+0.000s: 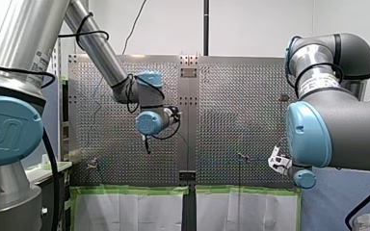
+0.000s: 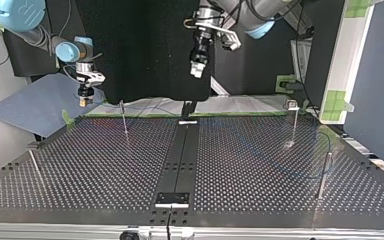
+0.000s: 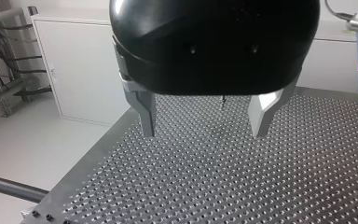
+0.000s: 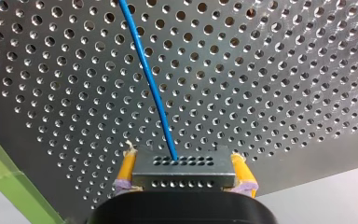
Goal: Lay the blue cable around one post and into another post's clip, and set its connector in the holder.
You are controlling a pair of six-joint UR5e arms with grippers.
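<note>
Perforated metal table [image 1: 236,110] fills the front view, with green tape [image 1: 130,190] along its near edge. My left arm [image 1: 101,50] reaches in over the middle and my right arm [image 1: 337,125] sits low at the view's right. Can't tell what either pincer is doing from this angle.

Top view: my left gripper [image 2: 196,69] hangs high over the table's far edge, near the middle. My right gripper [image 2: 84,100] hovers by the far corner at the view's left, with a bit of yellow at its tip. A few thin posts [image 2: 124,120] stand on the table, well apart from each other.

Left wrist view: metal fingers [image 3: 147,114] are spread wide with nothing between them, just table underneath and a white cabinet [image 3: 84,70] beyond the edge.

Right wrist view: yellow pads [image 4: 127,168] are pinching a grey connector [image 4: 184,179] from both sides. The blue cable [image 4: 149,74] comes out of the connector's holed face and runs off ahead of the gripper, over the table.
</note>
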